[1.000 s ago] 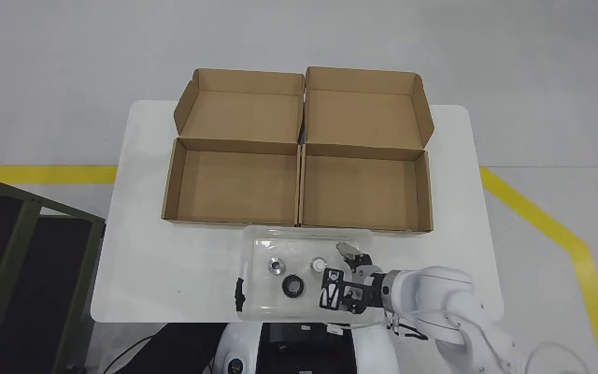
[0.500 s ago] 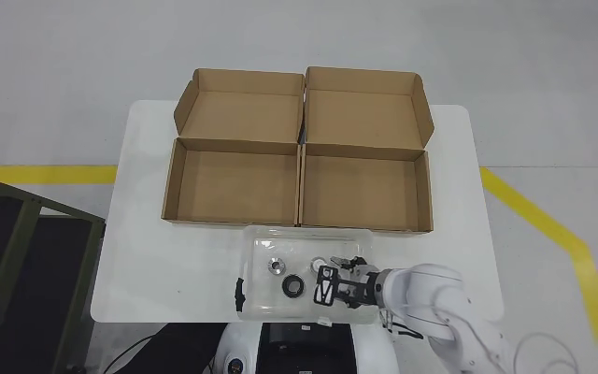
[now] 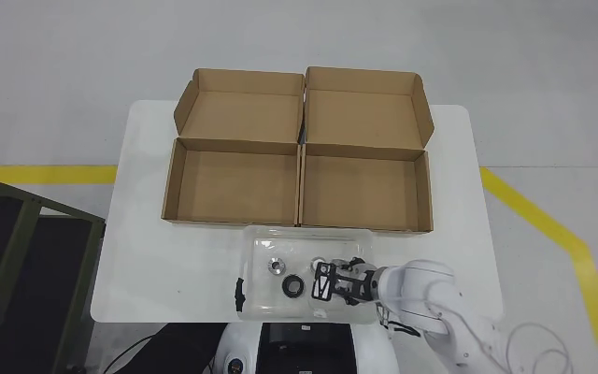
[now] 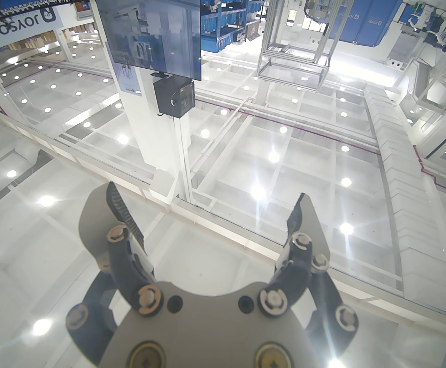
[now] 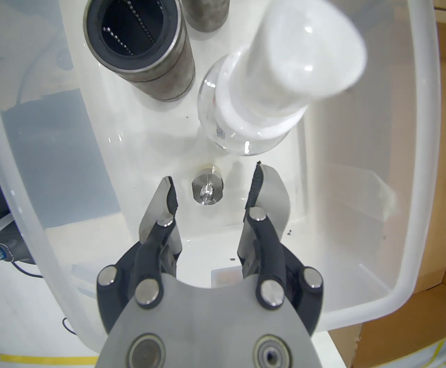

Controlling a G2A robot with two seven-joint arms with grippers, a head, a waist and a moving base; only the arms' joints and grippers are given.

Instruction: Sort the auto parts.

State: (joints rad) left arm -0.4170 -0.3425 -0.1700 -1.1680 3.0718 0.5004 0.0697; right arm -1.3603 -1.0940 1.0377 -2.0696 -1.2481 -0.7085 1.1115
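Right gripper in the bin, jaws open around a small stud.

At the middle of the near edge of the surface [image 3: 140, 271] sits a clear bin [image 3: 308, 234]. The right gripper [image 5: 213, 190] is inside it, jaws open. A small metal stud [image 5: 207, 190] lies on the bin floor between the tips, with a gap on each side. Just beyond the tips stands a glass bulb [image 5: 278, 69] with a white base, and beside that a dark-lined steel bearing [image 5: 139, 45], upright on its end. A second metal part [image 5: 205, 14] is behind the bearing. Past the bin, two cardboard boxes [image 3: 234, 182] [image 3: 364, 187] stand side by side, touching, with their lids folded back toward the far edge. The left gripper [image 4: 207, 195] points up at the ceiling, jaws open and holding nothing.
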